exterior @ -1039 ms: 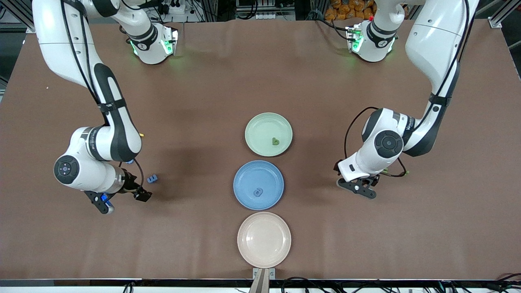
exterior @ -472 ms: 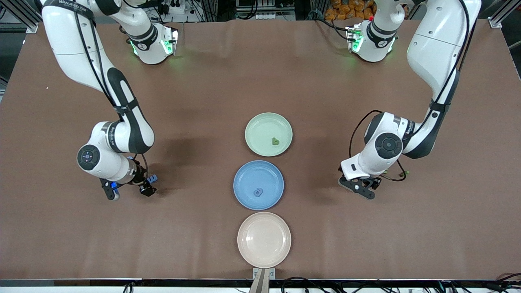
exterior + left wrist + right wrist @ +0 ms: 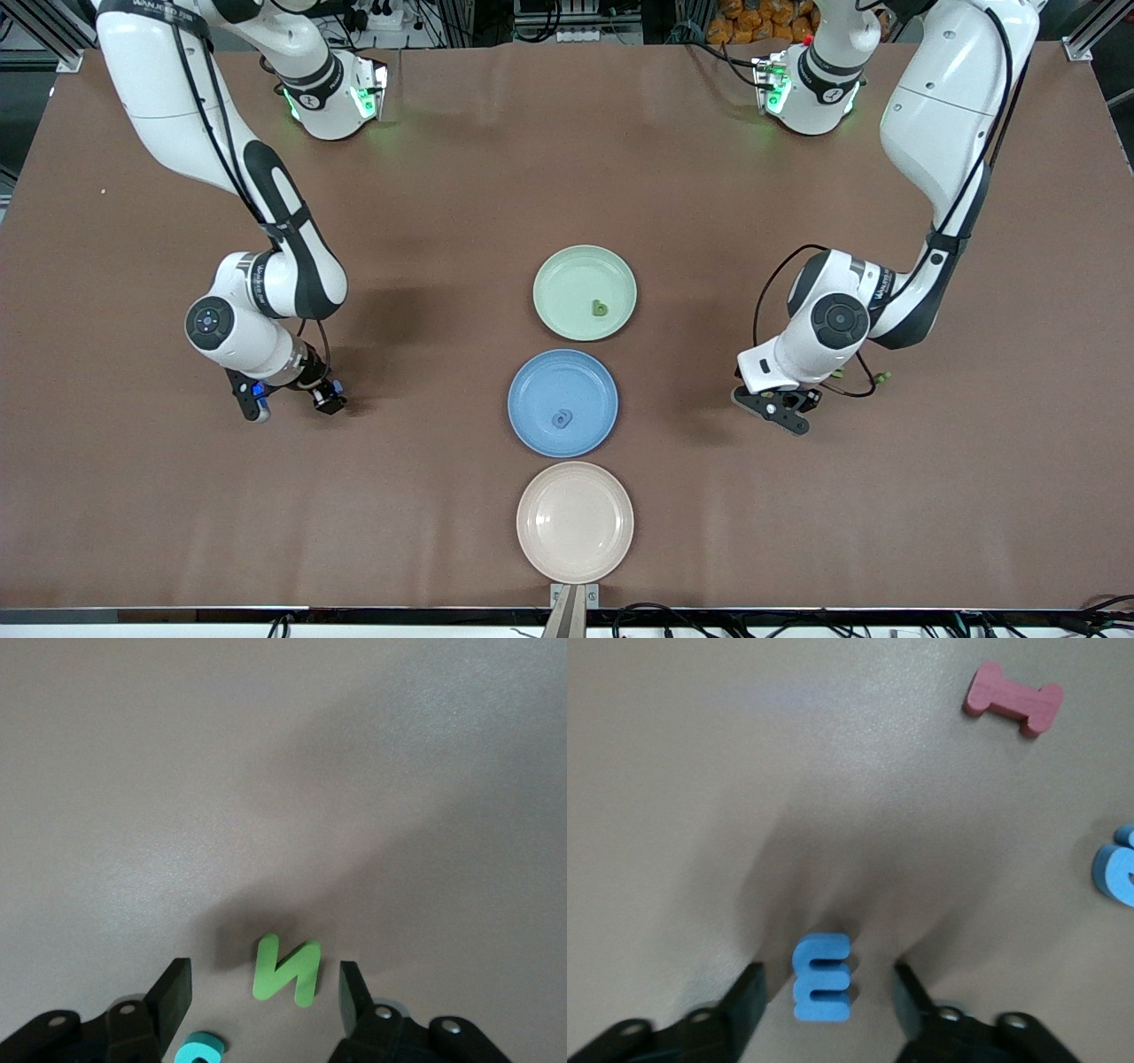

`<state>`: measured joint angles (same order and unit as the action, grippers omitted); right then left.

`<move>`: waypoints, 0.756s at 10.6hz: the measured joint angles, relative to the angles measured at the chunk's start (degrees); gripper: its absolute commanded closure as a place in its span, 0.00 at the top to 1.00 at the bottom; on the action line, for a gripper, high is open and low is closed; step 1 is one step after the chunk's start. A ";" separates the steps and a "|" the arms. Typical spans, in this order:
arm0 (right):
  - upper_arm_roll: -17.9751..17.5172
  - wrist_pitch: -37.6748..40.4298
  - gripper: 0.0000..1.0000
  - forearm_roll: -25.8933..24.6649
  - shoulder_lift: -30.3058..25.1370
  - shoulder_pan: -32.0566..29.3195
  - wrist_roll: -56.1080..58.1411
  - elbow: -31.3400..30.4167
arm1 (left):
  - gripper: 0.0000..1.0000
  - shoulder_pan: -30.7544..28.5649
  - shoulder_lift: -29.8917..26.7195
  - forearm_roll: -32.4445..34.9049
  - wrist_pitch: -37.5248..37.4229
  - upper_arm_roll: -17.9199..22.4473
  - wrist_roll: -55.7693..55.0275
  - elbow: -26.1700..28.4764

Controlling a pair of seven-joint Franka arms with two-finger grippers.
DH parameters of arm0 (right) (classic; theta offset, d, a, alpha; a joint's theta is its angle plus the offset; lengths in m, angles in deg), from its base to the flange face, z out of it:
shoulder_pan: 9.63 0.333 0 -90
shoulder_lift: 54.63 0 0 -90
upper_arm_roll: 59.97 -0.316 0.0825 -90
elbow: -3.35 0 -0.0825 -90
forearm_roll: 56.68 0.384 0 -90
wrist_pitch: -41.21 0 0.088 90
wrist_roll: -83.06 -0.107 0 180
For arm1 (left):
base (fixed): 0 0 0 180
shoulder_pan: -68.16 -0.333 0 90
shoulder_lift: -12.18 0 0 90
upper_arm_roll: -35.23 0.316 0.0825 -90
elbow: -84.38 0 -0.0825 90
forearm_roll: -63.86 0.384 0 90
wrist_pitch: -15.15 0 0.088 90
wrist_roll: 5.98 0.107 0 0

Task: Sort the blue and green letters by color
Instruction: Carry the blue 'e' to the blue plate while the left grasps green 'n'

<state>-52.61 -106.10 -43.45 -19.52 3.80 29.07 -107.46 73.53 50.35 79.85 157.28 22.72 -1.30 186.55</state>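
Green N (image 3: pixel 285 970) and blue E (image 3: pixel 822 978) on brown table (image 3: pixel 443 177) — plates green (image 3: pixel 567 270), blue (image 3: pixel 532 390), pink (image 3: pixel 576 523)

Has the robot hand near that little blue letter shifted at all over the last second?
Yes. The right gripper has moved toward the blue plate and now stands over the blue letter E, fingers either side of it.

Both arms: glossy white shells with black bands at the joints. Black cables run along the outside of each arm and loop loose near the wrists. Bases carry green indicator lights. Round dark caps on the wrist joints; small grey lettering on the forearm shells. Left gripper (image 3: pixel 780 409): black, matte fingers with silver screws in the wrist view. Right gripper (image 3: pixel 292 400): black, blue accent on the wrist camera mount.
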 measured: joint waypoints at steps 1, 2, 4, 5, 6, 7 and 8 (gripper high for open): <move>-0.20 0.00 0.00 0.00 -0.41 0.00 0.01 -0.09 | 0.74 -0.20 0.26 0.00 0.26 0.00 0.00 0.00; -0.37 0.00 0.00 0.00 -0.60 0.02 0.01 -0.10 | 0.72 -0.51 0.50 0.00 0.63 0.00 0.00 0.00; -0.38 0.11 0.00 -0.01 -0.78 0.00 0.08 -0.22 | 0.68 -0.77 0.89 0.00 0.87 -0.01 0.00 0.00; -0.42 0.11 0.00 -0.02 -0.79 0.01 0.85 -0.22 | 0.64 -0.77 1.07 0.00 0.97 -0.04 0.00 0.00; -0.50 0.11 0.00 -0.03 -0.81 0.02 2.11 -0.17 | 0.63 -0.77 1.18 0.00 1.11 -0.06 0.00 0.00; -0.71 0.11 0.00 -0.03 -0.82 0.03 3.20 -0.02 | 0.61 -0.77 1.20 0.00 1.18 -0.07 0.00 0.00; -0.98 0.38 0.00 -0.03 -0.84 0.13 4.08 0.35 | 0.58 -0.77 1.20 0.00 1.22 -0.12 0.00 0.00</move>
<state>-53.60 -105.72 -43.47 -20.36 3.93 33.15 -107.10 72.76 51.55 79.85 158.50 22.60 -1.30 186.55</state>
